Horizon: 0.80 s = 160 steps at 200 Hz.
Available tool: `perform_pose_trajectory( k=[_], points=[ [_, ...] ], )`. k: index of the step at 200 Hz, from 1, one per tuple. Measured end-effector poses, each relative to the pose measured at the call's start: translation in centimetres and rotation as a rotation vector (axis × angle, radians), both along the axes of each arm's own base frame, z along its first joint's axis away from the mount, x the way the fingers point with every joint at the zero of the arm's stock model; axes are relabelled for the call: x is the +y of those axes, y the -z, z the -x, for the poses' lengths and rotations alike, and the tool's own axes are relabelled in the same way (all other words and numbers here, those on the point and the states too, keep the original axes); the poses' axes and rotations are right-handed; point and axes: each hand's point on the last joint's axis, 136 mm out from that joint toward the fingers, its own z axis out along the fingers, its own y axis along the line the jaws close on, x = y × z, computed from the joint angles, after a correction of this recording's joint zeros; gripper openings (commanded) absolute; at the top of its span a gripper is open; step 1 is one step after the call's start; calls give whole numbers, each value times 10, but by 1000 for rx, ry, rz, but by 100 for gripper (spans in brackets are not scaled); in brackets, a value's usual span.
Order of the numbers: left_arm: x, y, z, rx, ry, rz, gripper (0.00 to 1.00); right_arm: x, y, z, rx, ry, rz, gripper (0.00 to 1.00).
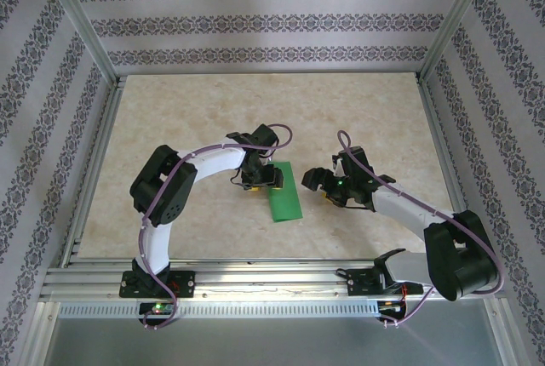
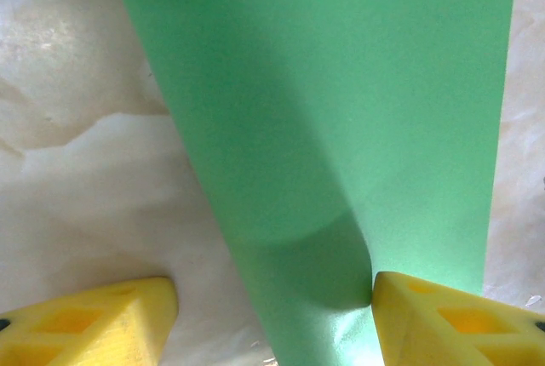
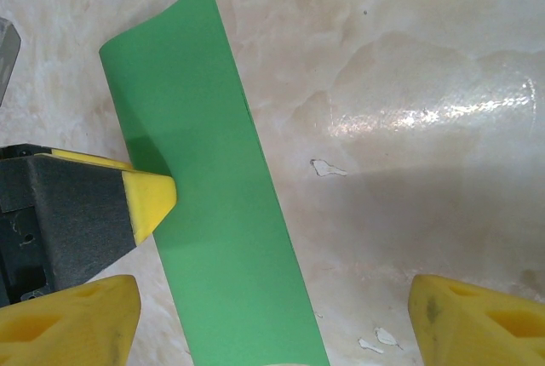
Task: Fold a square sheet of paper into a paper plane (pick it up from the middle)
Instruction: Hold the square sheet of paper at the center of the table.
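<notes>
While left claw (image 1: pixel 260 180) and right claw (image 1: pixel 322 185) gape wide, flanking the folded bright green paper strip (image 1: pixel 284 196) mid-frame on the desk (image 1: pixel 170 128), the left fingertip (image 2: pixel 443 319) touching its curled edge could drag it askew.

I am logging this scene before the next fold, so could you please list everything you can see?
paper: one, bright green, narrow strip at the table's middle.
table: one, beige marbled, beneath everything.
walls: three, patterned white and grey, around the table.
rail: one, silver, along the near edge.
left gripper: one, yellow fingers, open, at the paper's left edge.
right gripper: one, yellow fingers, open, right of the paper.
</notes>
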Motion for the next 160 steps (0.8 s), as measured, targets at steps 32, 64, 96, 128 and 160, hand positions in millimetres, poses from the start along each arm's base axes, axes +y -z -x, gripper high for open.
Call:
perform_pose_trajectory(
  k=[32, 64, 96, 128, 160],
  points=[
    [0, 1, 0, 2, 3, -8, 65, 0, 2, 0, 8, 0, 3, 81],
    [0, 1, 1, 2, 2, -9, 65, 2, 6, 2, 17, -14, 6, 71],
    [0, 1, 1, 1, 3, -10, 65, 7, 12, 3, 40, -42, 9, 54],
    [0, 1, 1, 1, 3, -10, 65, 15, 18, -1, 61, -75, 3, 25],
    [0, 1, 1, 2, 3, -11, 65, 31, 23, -9, 76, -124, -15, 4]
  ],
)
